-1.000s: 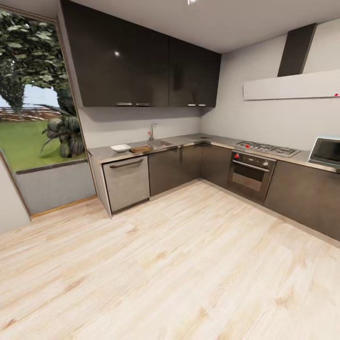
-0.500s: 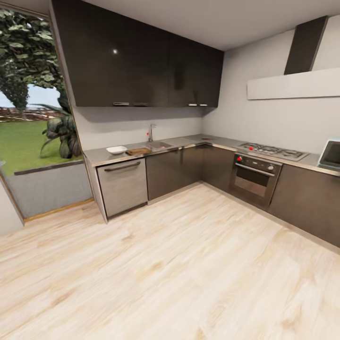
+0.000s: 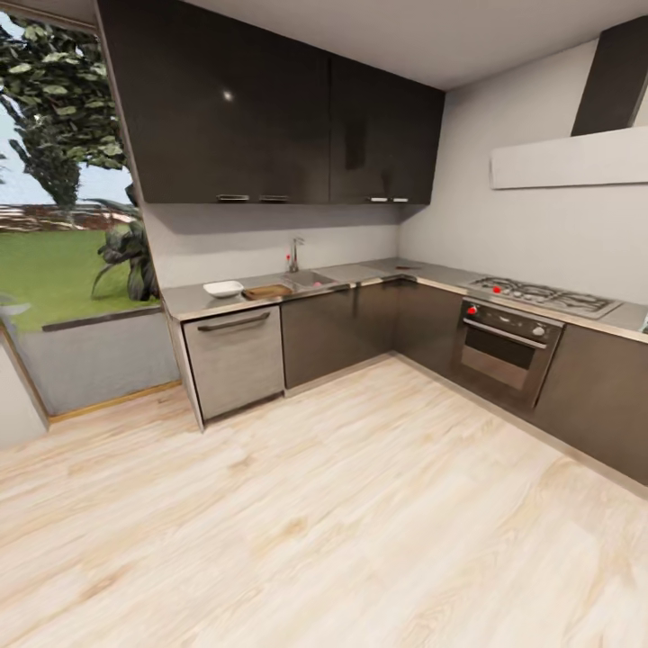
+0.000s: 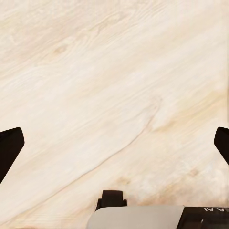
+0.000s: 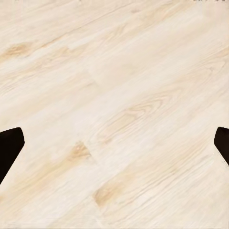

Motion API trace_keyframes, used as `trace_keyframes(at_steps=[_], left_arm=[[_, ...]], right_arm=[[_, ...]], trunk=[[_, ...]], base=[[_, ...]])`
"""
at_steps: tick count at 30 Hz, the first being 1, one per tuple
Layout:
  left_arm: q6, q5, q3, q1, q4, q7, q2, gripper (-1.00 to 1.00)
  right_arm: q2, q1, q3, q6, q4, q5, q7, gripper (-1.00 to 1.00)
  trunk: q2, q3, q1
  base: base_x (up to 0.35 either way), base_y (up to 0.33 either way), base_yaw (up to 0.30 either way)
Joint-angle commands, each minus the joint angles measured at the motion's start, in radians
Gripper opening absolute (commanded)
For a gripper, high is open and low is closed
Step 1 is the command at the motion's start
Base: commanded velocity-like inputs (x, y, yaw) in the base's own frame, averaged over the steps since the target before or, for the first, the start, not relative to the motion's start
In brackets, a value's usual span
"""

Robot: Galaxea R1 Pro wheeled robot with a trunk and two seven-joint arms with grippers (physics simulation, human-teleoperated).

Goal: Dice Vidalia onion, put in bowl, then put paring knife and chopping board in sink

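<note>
Far across the wooden floor (image 3: 342,504), the sink (image 3: 310,279) is seen on the countertop (image 3: 184,299). Both grippers (image 4: 114,143) (image 5: 114,143) are spread wide, empty. Inside, the onion is judged light, firm, slippery; gripped across its middle.

left tool (image 4: 114,145): black wedge-shaped finger tips | below them a small black block, pale grey rounded housing, dark panel with faint white lettering | right tool (image 5: 114,145): black wedge-shaped finger tips

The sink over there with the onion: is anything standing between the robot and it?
Nothing visible does. Bare wooden floor stretches to the cabinets under the sink. The chopping board and bowl sit beside it on the countertop.
</note>
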Motion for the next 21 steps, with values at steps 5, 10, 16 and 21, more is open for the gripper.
trace_keyframes(at_steps=[5, 10, 16, 21], left_arm=[[-0.001, 0.003, 0.0, 0.0, -0.001, 0.0, 0.0, 1.0], [-0.001, 0.003, 0.0, 0.0, -0.001, 0.0, 0.0, 1.0], [-0.001, 0.003, 0.0, 0.0, -0.001, 0.0, 0.0, 1.0], [-0.001, 0.003, 0.0, 0.0, -0.001, 0.0, 0.0, 1.0]], right_arm=[[0.0, 0.0, 0.001, -0.002, 0.0, 0.001, -0.003, 1.0], [0.0, 0.0, 0.001, -0.002, 0.0, 0.001, -0.003, 1.0], [0.0, 0.0, 0.001, -0.002, 0.0, 0.001, -0.003, 1.0], [0.0, 0.0, 0.001, -0.002, 0.0, 0.001, -0.003, 1.0]], trunk=[[0.0, -0.001, 0.001], [0.0, -0.001, 0.001], [0.0, -0.001, 0.001], [0.0, -0.001, 0.001]], base=[[0.28, -0.215, 0.114], [0.28, -0.215, 0.122], [0.28, -0.215, 0.144], [0.28, -0.215, 0.152]])
